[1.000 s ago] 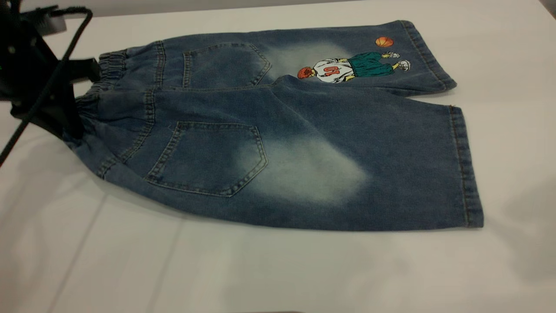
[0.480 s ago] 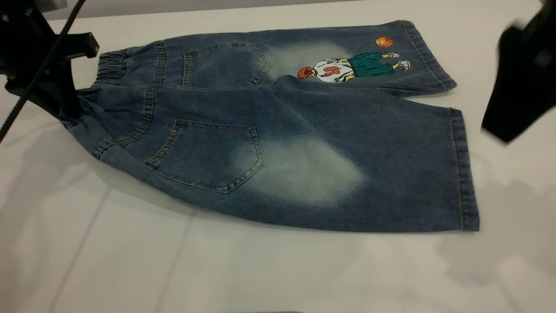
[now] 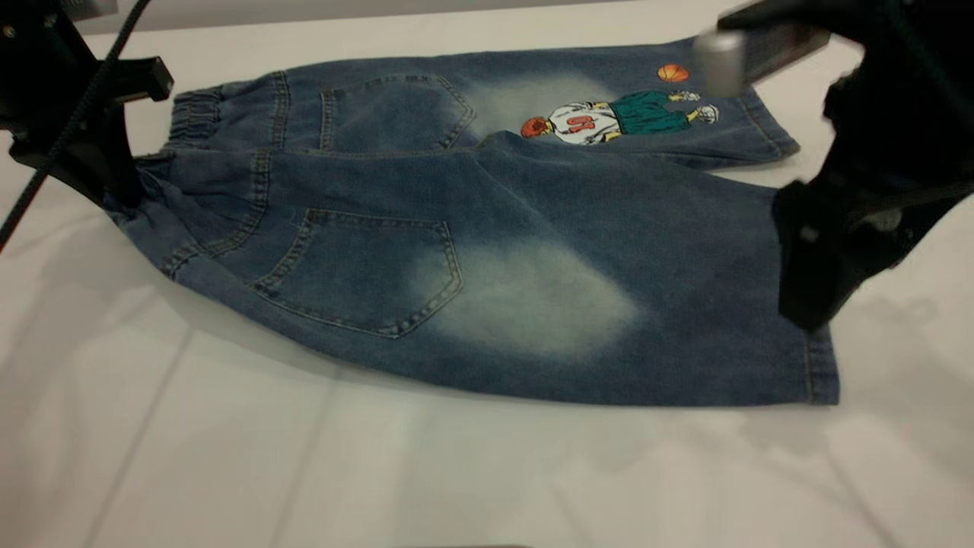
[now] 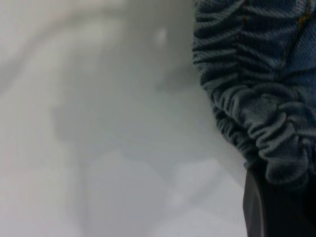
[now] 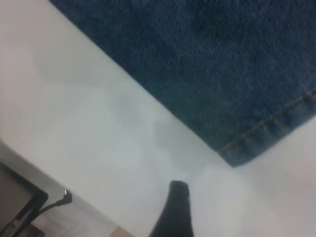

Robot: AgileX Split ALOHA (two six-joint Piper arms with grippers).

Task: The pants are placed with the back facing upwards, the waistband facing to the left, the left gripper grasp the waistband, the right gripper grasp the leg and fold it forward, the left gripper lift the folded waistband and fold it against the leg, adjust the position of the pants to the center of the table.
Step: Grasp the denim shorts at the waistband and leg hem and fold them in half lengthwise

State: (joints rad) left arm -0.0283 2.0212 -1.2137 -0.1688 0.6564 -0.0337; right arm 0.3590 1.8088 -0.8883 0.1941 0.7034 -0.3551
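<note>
Denim pants (image 3: 487, 228) flat on white table (image 3: 304, 472), back up, left gripper (image 3: 122, 194) jaws clamped on elastic waistband (image 4: 256, 128), right gripper (image 3: 810, 304) over plain leg (image 3: 685, 304) hem, jaws' state unclear

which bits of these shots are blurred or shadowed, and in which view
Exterior view: the right claw over the leg hem is smeared by motion, and soft shadows lie on the table. Left wrist view: the waistband is fairly sharp, the table hazy. Right wrist view: everything is soft.
</note>
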